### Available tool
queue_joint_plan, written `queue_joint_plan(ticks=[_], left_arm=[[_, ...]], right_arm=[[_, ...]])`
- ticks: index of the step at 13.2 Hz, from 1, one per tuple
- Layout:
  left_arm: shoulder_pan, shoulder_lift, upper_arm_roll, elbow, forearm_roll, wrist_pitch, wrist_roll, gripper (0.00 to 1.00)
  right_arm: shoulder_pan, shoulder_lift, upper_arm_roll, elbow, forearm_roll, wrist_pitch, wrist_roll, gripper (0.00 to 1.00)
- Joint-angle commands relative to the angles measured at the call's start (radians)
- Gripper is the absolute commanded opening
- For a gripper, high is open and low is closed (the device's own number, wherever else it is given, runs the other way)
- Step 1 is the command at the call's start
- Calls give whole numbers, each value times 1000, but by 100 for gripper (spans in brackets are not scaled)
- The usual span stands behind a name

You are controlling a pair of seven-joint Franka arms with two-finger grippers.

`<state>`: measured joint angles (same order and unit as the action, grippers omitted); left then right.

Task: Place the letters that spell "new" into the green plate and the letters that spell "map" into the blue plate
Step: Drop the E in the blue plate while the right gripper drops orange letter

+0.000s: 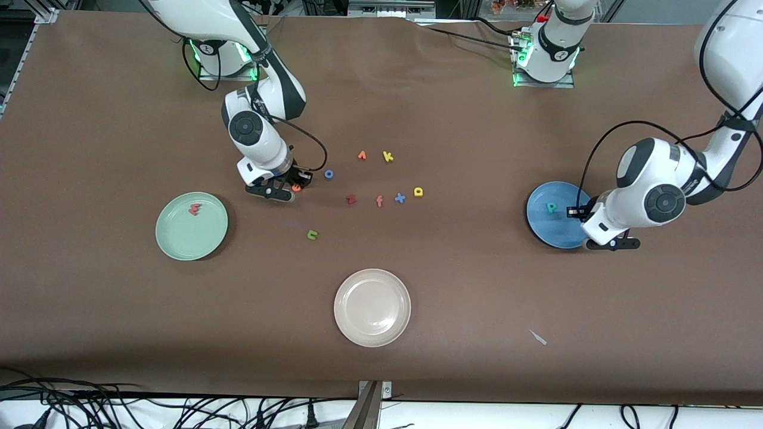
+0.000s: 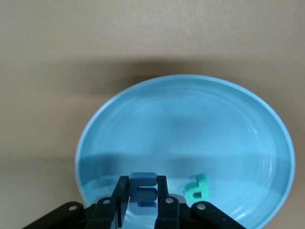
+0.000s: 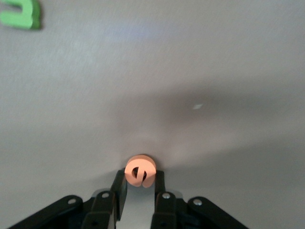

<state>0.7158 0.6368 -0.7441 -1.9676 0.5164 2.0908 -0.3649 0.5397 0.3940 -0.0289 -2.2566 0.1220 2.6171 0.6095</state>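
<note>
My right gripper (image 1: 296, 187) (image 3: 139, 176) is down at the table, shut on the orange "e" (image 1: 296, 187) (image 3: 140, 171). The green "n" (image 1: 312, 235) (image 3: 20, 14) lies on the table nearer the front camera. The salmon "w" (image 1: 194, 209) rests in the green plate (image 1: 179, 241). Over the blue plate (image 1: 554, 229) (image 2: 190, 124), my left gripper (image 1: 573, 211) (image 2: 143, 183) is shut on the blue "m" (image 2: 143, 190). The teal "p" (image 1: 551, 207) (image 2: 197, 189) lies in that plate beside it. The yellow "a" (image 1: 418, 191) sits on the table mid-way between the arms.
Loose letters lie in the table's middle: a blue ring (image 1: 328, 174), an orange pointed letter (image 1: 362, 155), a yellow "k" (image 1: 388, 157), a red letter (image 1: 350, 199), a salmon "f" (image 1: 379, 201), a blue "x" (image 1: 400, 198). A cream plate (image 1: 372, 333) sits nearest the front camera.
</note>
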Motion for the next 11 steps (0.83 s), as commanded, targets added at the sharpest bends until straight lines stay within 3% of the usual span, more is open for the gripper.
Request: queue_joint_plan(ticks=[1,2,4,8,10,11], left_arm=[[2,6,-6,7,28,5,3,90],[2,-2,-9,7,25,0,0,100],[-5,-50,-58,6,10,-37,-34,100],[-16,-63,-253,6,-48,-84,-332,100],[-86,-52,-284,4,-50,-74,-522,99],[-139,-39,-284,7,-49,-63,-613,99]], right_arm=[[5,-37,-67,64,-108,-150,-16,21],[5,-41,-97,86,-125,-199,-54,21],[5,-64,-173,103,-127,-265,-201,21],[3,-69,-316,95,-127,-264,-483,21],[-4,-52,-353,95,-127,-243,-571,24],[-15,-37,-358,98,-125,-224,-586,32]])
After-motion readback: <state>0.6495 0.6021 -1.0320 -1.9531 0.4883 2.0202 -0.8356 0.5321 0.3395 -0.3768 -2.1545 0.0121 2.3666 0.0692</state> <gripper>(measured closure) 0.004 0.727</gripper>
